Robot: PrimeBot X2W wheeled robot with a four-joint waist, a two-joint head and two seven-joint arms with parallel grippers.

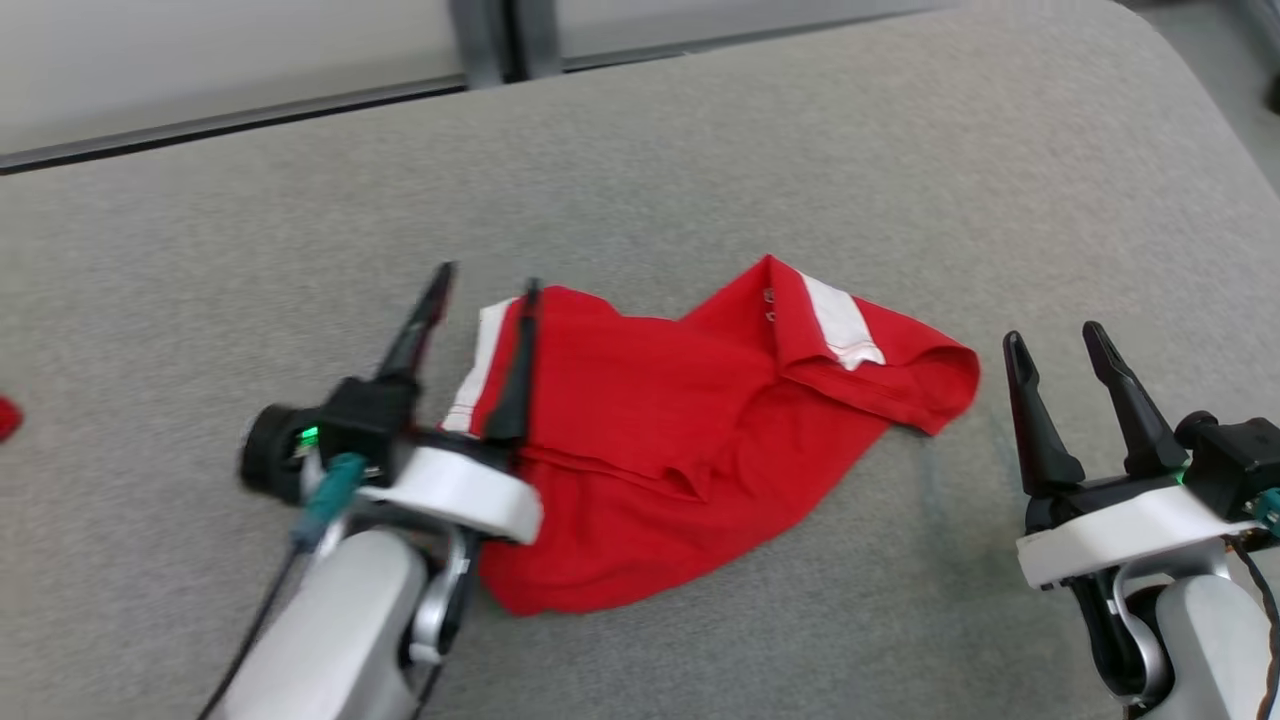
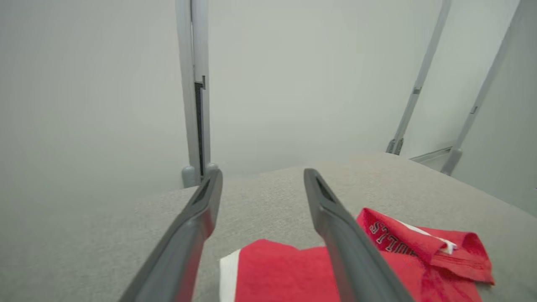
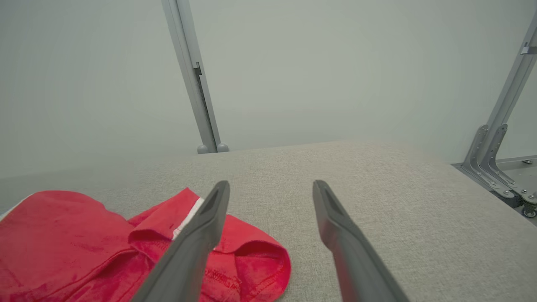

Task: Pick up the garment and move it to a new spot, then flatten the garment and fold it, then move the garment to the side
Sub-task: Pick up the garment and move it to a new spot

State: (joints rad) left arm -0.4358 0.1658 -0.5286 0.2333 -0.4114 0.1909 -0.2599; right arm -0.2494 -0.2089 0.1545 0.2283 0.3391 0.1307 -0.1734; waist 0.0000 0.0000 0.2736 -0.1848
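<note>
A crumpled red garment with white bands lies on a grey fabric-covered table, between the two grippers. The left gripper hovers over the white-banded end nearest it, fingers apart and holding nothing. The right gripper, also spread and empty, sits just beside the other end. The flattening step seems at hand: each gripper would need to pinch an edge and draw it outward.

Grey fabric-covered worktop with a rounded far-right corner. Pale wall panels behind it, and a grey metal upright at the far edge. Slanted grey braces off the right side on bolted feet, with a caster beside them. Small red bit on the worktop's left, cut off by the frame.
</note>
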